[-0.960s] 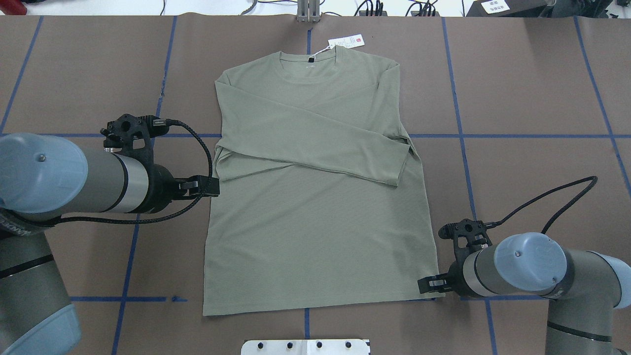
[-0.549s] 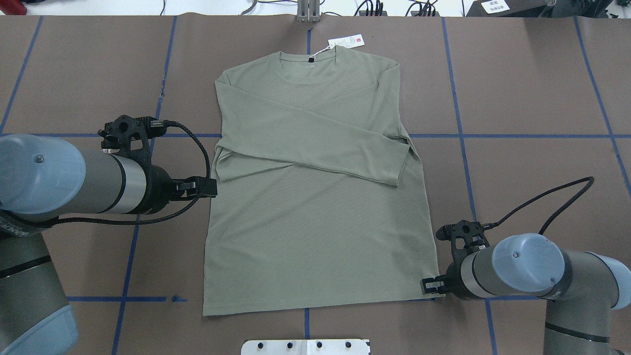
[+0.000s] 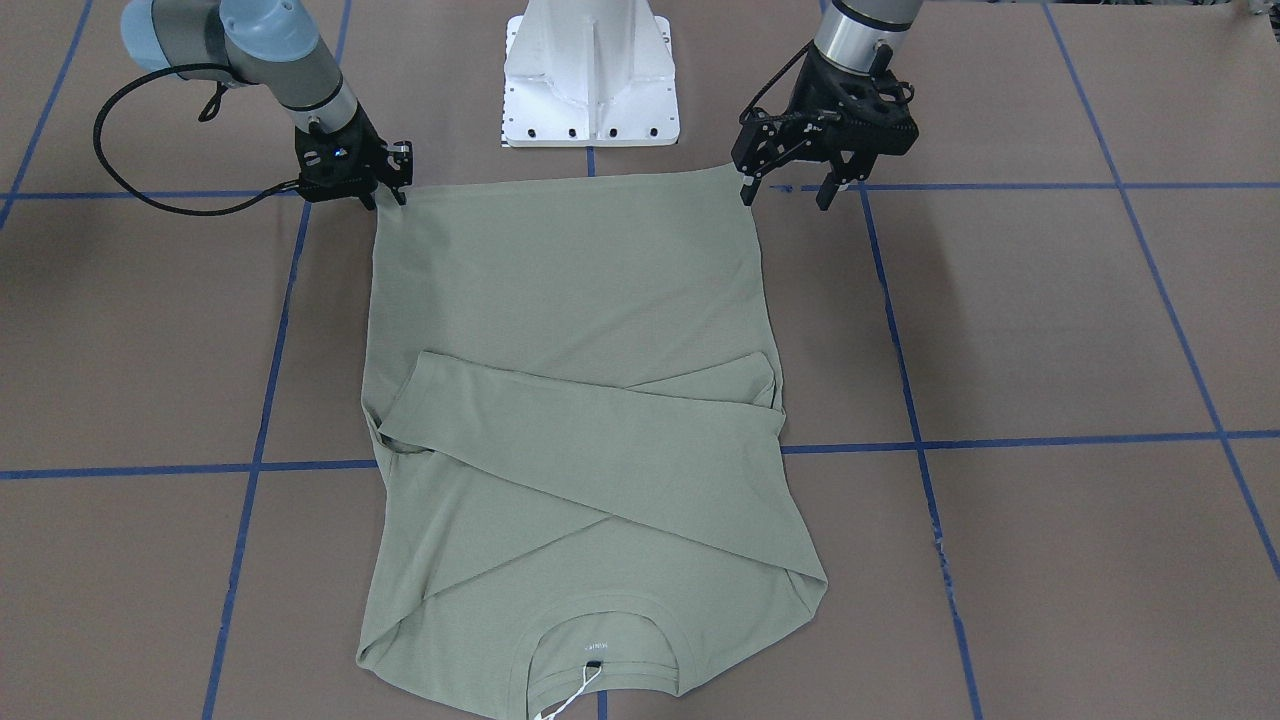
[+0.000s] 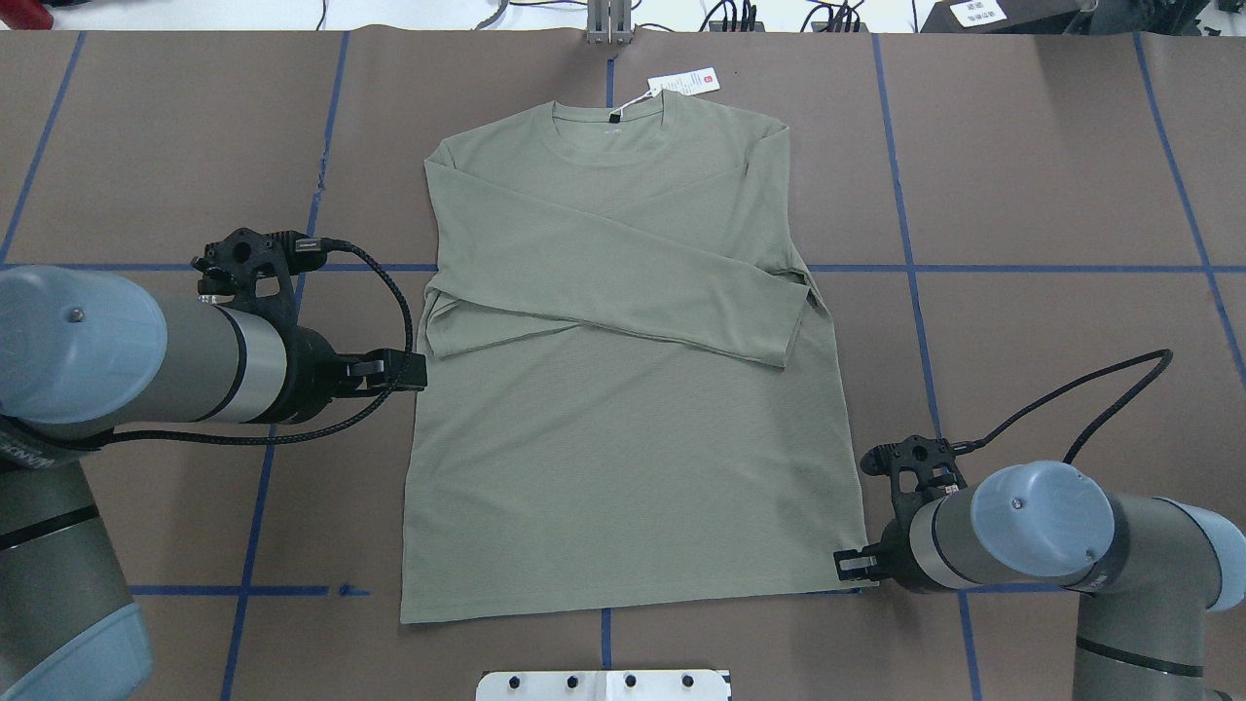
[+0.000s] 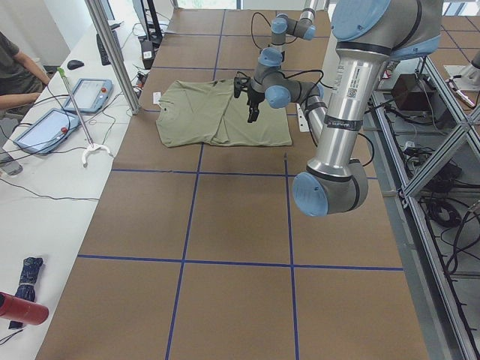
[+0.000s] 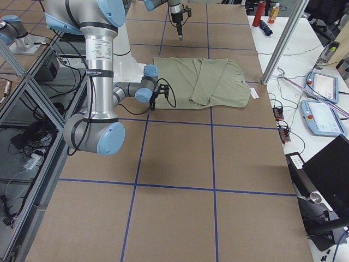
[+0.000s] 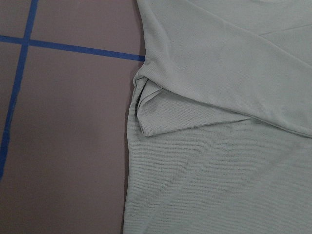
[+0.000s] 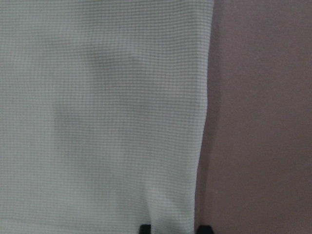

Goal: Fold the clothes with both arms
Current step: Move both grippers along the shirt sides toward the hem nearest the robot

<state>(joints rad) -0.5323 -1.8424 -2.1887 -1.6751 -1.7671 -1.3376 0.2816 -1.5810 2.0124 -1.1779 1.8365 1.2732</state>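
The sage-green shirt (image 4: 623, 467) lies flat on the table, front up, neck at the far side, with both sleeves folded across the chest. Its white hang tag (image 4: 684, 83) lies beyond the collar. My left gripper (image 4: 417, 370) hangs above the table beside the shirt's left edge, level with the folded sleeve cuff (image 7: 144, 109). In the front-facing view it (image 3: 785, 192) is open and empty. My right gripper (image 4: 845, 563) is low at the hem's right corner. In the right wrist view its fingertips (image 8: 145, 228) stand apart on either side of the shirt's side edge (image 8: 202, 146).
The white pedestal base (image 3: 590, 70) stands just behind the hem, between the arms. Blue tape lines (image 4: 1022, 269) cross the brown table cover. Cables and a metal post (image 4: 608, 24) sit at the far edge. An operator's desk with tablets (image 5: 45, 124) lies beyond.
Both grippers have stayed about where they were. The shirt has not moved.
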